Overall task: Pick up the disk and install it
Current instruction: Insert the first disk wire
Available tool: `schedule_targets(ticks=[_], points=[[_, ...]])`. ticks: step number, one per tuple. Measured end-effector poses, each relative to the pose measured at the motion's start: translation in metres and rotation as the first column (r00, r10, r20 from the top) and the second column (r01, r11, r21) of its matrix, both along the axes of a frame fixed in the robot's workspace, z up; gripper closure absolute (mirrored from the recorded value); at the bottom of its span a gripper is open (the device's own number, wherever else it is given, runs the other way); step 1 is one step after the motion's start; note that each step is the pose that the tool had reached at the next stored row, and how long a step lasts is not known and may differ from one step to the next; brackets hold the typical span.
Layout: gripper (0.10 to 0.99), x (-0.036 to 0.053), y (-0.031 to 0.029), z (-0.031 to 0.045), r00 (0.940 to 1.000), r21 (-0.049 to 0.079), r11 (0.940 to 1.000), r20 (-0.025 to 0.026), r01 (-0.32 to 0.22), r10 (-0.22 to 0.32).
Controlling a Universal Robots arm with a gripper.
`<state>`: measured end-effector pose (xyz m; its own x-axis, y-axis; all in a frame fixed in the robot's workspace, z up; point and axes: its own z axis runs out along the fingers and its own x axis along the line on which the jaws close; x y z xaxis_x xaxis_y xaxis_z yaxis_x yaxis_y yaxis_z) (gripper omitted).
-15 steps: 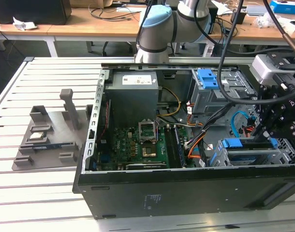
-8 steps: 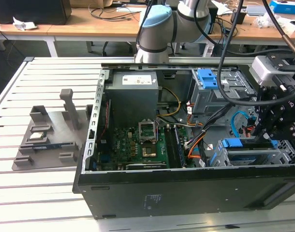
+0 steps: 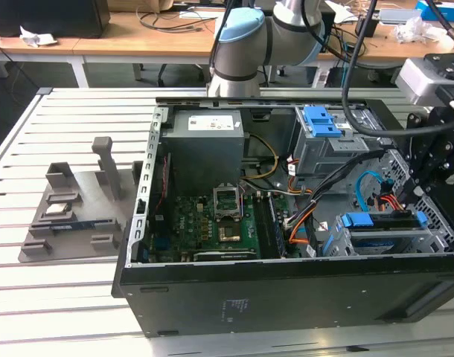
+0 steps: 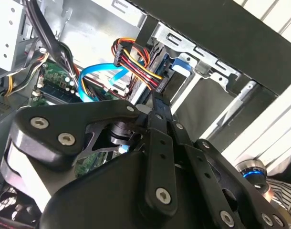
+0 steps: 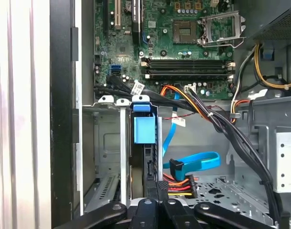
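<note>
The disk (image 3: pixel 383 222) stands on edge in the lower metal drive cage at the exterior view's right front of the open computer case. Its blue carrier frame runs along the top. In the first wrist view the disk (image 5: pixel 144 130) shows its blue tab and a dark end with a connector, set between the cage's rails. My gripper (image 3: pixel 414 195) hangs at the disk's right end. In the second wrist view the black fingers (image 4: pixel 160 119) are drawn together, and the gripper (image 4: pixel 156 98) meets the disk's (image 4: pixel 180 64) end edge. The gripper (image 5: pixel 157 185) sits just behind that end.
A blue data cable (image 5: pixel 195 160) and a red-yellow-black power plug (image 5: pixel 181 183) lie beside the disk's end. A black cable bundle (image 5: pixel 222 129) crosses the case. The motherboard (image 3: pixel 219 223), the power supply (image 3: pixel 208 149) and an upper cage with a blue latch (image 3: pixel 324 119) stand nearby. A grey fixture (image 3: pixel 71 216) lies outside.
</note>
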<state>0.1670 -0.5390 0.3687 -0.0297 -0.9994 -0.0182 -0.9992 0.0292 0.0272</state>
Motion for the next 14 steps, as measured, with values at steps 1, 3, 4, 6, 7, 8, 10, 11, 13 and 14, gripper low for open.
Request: schedule_targets(ticks=[1,3,4,6,7,8,10,11,13,14], points=[[0.98,0.0,0.0,0.0026,1.0,0.0,1.0,0.0,0.0,0.0],[0.98,0.0,0.0,0.0106,1.0,0.0,1.0,-0.0001,0.0,0.0],[0.98,0.0,0.0,0.0123,1.0,0.0,1.0,0.0,0.0,0.0],[0.98,0.0,0.0,0.0142,1.0,0.0,1.0,0.0,0.0,0.0],[0.98,0.0,0.0,0.0148,1.0,0.0,1.0,0.0,0.0,0.0],[0.98,0.0,0.0001,0.0156,1.0,0.0,1.0,0.0,0.0,0.0],[0.98,0.0,0.0001,0.0199,1.0,0.0,1.0,0.0,0.0,0.0],[0.98,0.0,0.0,0.0213,1.0,0.0,1.0,0.0,0.0,0.0],[0.98,0.0,0.0,0.0223,1.0,0.0,1.0,0.0,0.0,0.0],[0.98,0.0,0.0,0.0224,1.0,0.0,1.0,0.0,0.0,0.0]])
